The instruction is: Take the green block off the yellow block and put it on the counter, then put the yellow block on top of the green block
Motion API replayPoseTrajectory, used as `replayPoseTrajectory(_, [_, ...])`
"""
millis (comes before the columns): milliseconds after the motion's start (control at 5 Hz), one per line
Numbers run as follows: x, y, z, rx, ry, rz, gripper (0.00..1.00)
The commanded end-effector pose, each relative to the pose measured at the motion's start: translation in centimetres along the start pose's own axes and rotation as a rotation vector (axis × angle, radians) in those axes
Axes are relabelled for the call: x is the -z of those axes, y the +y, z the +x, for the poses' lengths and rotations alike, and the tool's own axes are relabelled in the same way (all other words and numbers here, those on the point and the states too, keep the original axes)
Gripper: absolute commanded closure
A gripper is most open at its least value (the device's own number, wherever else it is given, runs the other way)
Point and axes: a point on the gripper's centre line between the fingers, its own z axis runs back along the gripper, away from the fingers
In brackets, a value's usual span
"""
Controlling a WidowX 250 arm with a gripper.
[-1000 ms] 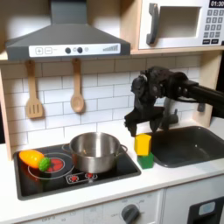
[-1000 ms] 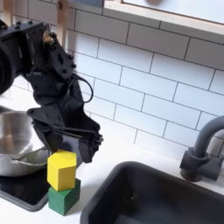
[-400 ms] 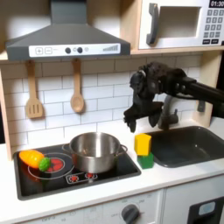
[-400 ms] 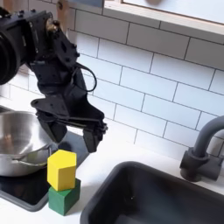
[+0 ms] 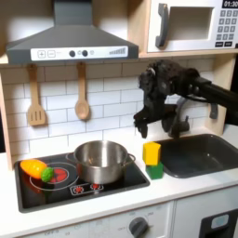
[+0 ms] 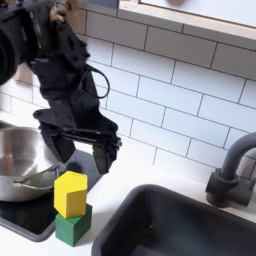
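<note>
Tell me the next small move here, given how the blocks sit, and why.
Probably none on the blocks: the yellow block already sits on the green block on the counter, and the gripper hangs open above them, holding nothing. A small lift clear of the stack seems the safest move.

We see the yellow block (image 6: pixel 70 193) stacked on the green block (image 6: pixel 72 226) on the counter (image 6: pixel 110 232), between the pot (image 6: pixel 18 162) and sink (image 6: pixel 190 225), gripper (image 6: pixel 80 153) above.
</note>
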Motion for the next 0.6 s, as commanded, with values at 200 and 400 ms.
replayPoseTrajectory(200, [-1.3,0.6,-5.2,0.101,0.023,0.013,0.0])
replayPoseTrajectory(400, [-1.7,1.2,-8.1,0.125,0.043,0.012,0.0])
